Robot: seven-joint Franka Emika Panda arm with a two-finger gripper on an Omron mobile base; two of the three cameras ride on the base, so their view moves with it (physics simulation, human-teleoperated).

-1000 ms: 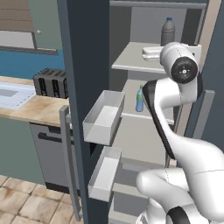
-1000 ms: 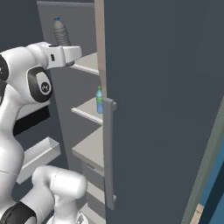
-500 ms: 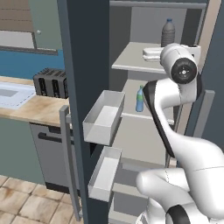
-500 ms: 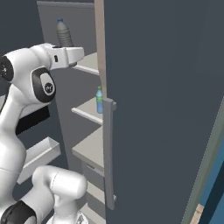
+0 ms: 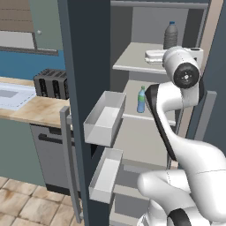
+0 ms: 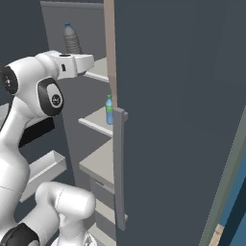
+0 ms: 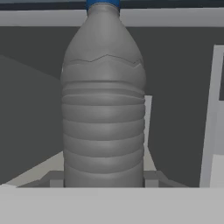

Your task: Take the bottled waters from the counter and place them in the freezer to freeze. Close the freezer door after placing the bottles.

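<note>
Even, flat, shadowless rendered light

A home kitchen: a tall dark fridge-freezer stands open beside a beige marble-patterned worktop carrying a black toaster, with a blue backsplash, wall cabinet and tiled floor.

Black toaster beside sink; tiled floor
</note>
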